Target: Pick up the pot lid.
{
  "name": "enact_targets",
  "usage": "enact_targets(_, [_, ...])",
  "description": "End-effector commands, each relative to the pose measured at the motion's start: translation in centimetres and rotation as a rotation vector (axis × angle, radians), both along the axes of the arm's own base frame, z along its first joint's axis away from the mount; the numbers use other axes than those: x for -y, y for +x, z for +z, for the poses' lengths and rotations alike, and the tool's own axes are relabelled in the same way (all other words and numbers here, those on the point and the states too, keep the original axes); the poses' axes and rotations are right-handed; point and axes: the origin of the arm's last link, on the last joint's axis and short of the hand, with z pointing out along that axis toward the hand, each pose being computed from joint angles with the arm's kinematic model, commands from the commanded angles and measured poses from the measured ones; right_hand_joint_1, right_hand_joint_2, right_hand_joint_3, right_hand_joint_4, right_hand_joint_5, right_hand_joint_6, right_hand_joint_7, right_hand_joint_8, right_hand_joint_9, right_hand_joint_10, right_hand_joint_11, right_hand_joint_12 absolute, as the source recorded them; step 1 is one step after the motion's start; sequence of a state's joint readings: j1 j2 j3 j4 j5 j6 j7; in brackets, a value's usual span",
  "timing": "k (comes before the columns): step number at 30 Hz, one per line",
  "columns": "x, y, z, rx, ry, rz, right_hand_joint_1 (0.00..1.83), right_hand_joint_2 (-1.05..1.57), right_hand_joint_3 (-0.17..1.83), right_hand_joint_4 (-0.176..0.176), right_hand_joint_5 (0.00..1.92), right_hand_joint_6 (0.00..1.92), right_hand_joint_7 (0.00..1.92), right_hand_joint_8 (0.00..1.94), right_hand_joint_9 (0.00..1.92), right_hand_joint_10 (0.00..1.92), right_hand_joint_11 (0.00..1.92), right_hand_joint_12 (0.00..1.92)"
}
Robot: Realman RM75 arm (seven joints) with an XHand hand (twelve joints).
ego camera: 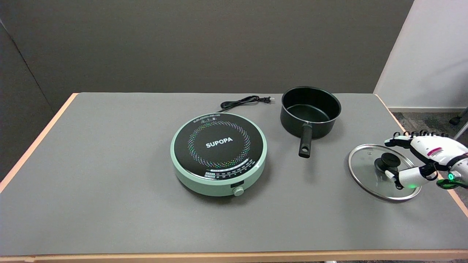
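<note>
Glass pot lid [369, 170] with a black knob [386, 160] lies flat on the grey table [109, 182], to the right of the green induction cooker [218, 153] and near the table's right edge. Right hand [420, 160] sits just beside that knob, fingers spread apart and holding nothing: the thumb reaches in low by the knob, the other fingers arch above the lid's far right rim. Behind and right of the cooker stands an empty black saucepan [310, 111], its handle pointing toward the near side. Behind the cooker lies its black power cord [243, 101], unplugged.
</note>
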State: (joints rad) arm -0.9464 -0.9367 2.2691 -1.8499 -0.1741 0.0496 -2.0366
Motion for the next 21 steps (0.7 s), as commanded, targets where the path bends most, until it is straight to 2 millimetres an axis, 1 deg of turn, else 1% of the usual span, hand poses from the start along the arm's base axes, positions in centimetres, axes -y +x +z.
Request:
enact_targets(1, [1.46, -0.45, 0.51, -0.04, -0.007, -0.041, 0.73, 0.51, 1.01, 0.066, 0.42, 0.21, 0.41, 0.18, 0.43, 0.35, 0.23, 0.58])
enact_targets(12, [1.44, -1.06, 1.04, -0.042, -0.018, -0.061, 0.78, 0.52, 1.02, 0.069, 0.43, 0.22, 0.45, 0.18, 0.45, 0.35, 0.24, 0.57])
enact_targets(21, [1.38, -1.28, 1.07, -0.039, -0.022, -0.068, 0.8, 0.54, 1.02, 0.068, 0.44, 0.22, 0.49, 0.19, 0.47, 0.37, 0.25, 0.58])
